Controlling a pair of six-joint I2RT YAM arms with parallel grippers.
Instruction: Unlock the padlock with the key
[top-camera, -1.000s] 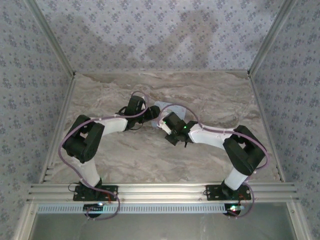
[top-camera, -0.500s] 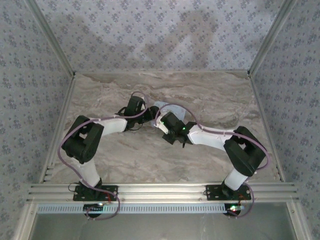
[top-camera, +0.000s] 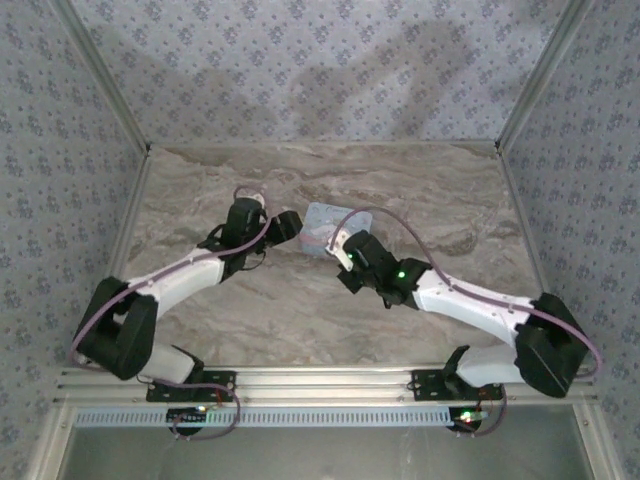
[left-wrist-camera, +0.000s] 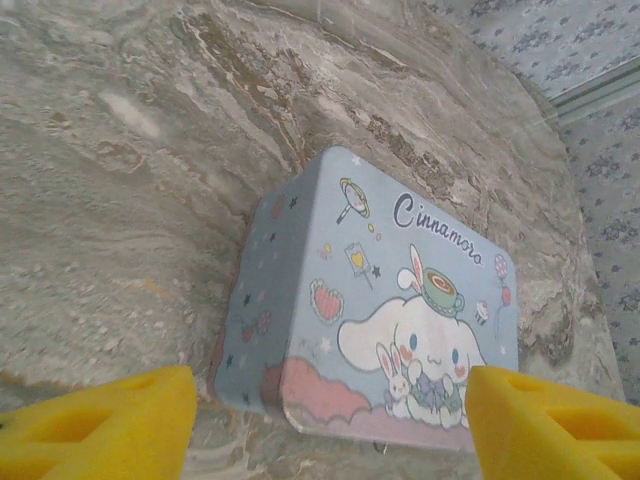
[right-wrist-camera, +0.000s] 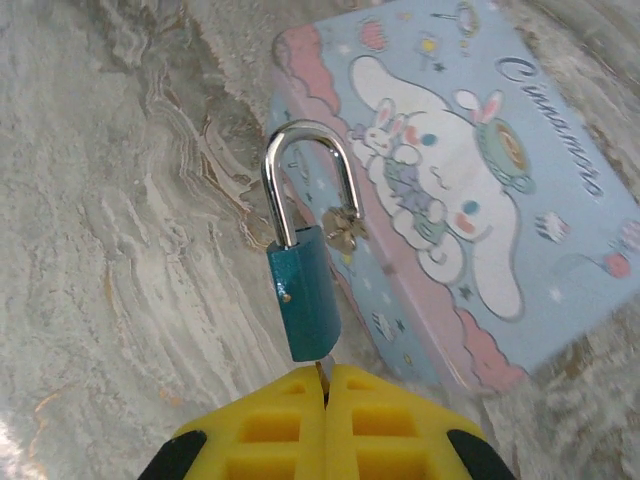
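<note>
The right pincer (right-wrist-camera: 325, 378) is closed on a thin brass bit, probably the key (right-wrist-camera: 320, 366). The padlock (right-wrist-camera: 305, 295) sits just ahead of its tips, ready for turning. The left pincer (left-wrist-camera: 330, 425) stands wide with the tin (left-wrist-camera: 380, 290) just ahead, likely to steady it.

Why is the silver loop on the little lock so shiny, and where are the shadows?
Right wrist view: the padlock has a smooth metal loop that mirrors the light as white streaks, above the right tool pinching the key. Top view: the arms cast faint grey shadows on the back wall. Left wrist view: the tin is sharp, with a dark shadow beside its left wall.
</note>
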